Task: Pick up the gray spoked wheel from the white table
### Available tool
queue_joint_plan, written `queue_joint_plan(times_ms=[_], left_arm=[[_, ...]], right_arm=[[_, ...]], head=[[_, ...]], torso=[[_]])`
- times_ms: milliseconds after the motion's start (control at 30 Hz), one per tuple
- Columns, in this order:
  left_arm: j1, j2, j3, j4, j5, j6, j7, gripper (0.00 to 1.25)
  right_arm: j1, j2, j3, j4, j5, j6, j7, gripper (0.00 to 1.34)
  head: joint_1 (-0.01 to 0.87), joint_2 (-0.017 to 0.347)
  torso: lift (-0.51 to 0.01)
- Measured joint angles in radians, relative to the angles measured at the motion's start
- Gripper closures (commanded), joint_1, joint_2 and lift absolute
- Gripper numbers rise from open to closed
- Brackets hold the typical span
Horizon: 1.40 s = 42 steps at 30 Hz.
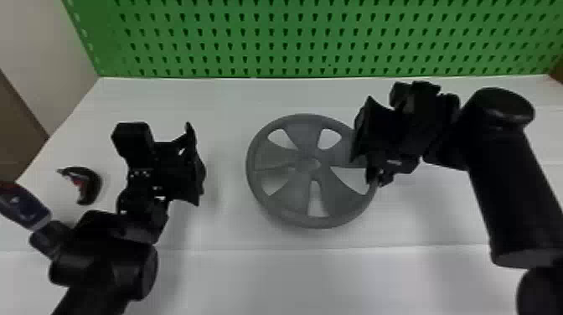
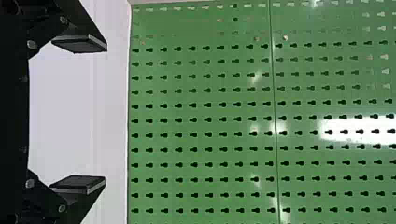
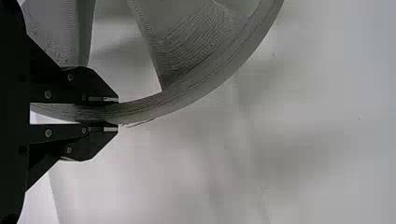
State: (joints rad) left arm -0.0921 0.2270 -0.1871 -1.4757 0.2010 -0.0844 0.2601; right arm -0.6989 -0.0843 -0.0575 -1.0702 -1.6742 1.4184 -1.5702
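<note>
ok so the gray spoked wheel (image 1: pixel 289 209) is lying roughly flat over the middle of the white counter (image 1: pixel 293 268), and the right gripper (image 1: pixel 374 178) has it by the rim. right wrist view shows those fingers (image 3: pixel 95 84) nearly closed, one on each side of the rim, pinching it. can't tell if the wheel is touching the counter or a bit above it. the gripper and its wrist cover part of the rim on the robot's right. over on the left, the left gripper (image 1: pixel 194 164) hangs apart from the wheel, fingers (image 2: pixel 81 44) spread wide with nothing in them. it's sitting between the wheel and a dark curved thing with some red on it (image 1: pixel 94 186). there's also a blue and red thing (image 1: pixel 27 209) near the left arm, partly cut off by the view's edge. green pegboard (image 1: pixel 251 42) runs along the back
</note>
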Motion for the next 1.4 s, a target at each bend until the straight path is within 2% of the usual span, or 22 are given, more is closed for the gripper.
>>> queue_joint_plan(times_ms=[167,500,800,833,967,1133,1400], left_arm=[[-0.001,0.0,0.0,0.0,0.001,0.0,0.0,0.26],[-0.001,0.0,0.0,-0.001,0.002,0.0,0.0,0.26],[-0.005,0.0,-0.003,-0.001,0.002,0.0,0.0,0.26],[-0.005,-0.001,-0.004,-0.001,0.002,0.0,0.0,0.26],[-0.007,-0.001,-0.005,0.0,0.002,0.0,0.001,0.26],[-0.008,-0.001,-0.006,0.0,0.003,0.0,0.0,0.26],[-0.01,-0.001,-0.006,0.0,0.008,-0.001,0.0,0.26]], right_arm=[[-0.003,-0.004,0.001,-0.014,-0.027,0.002,-0.001,1.09],[-0.001,-0.006,0.001,-0.02,-0.031,0.0,-0.001,1.09],[0.008,-0.01,0.0,-0.067,0.01,-0.011,0.005,1.09],[0.009,-0.01,0.0,-0.076,0.023,-0.012,0.026,1.09],[0.014,-0.012,-0.003,-0.123,0.142,-0.016,0.22,1.09],[0.026,-0.013,-0.003,-0.201,0.334,-0.037,0.426,1.09],[0.081,-0.015,0.01,-0.313,0.624,-0.147,0.802,1.09]], head=[[0.806,0.044],[0.806,0.044],[0.806,0.044],[0.806,0.044],[0.806,0.044],[0.806,0.044],[0.806,0.044]], torso=[[-0.098],[-0.098],[-0.098],[-0.098],[-0.098],[-0.098],[-0.098]])
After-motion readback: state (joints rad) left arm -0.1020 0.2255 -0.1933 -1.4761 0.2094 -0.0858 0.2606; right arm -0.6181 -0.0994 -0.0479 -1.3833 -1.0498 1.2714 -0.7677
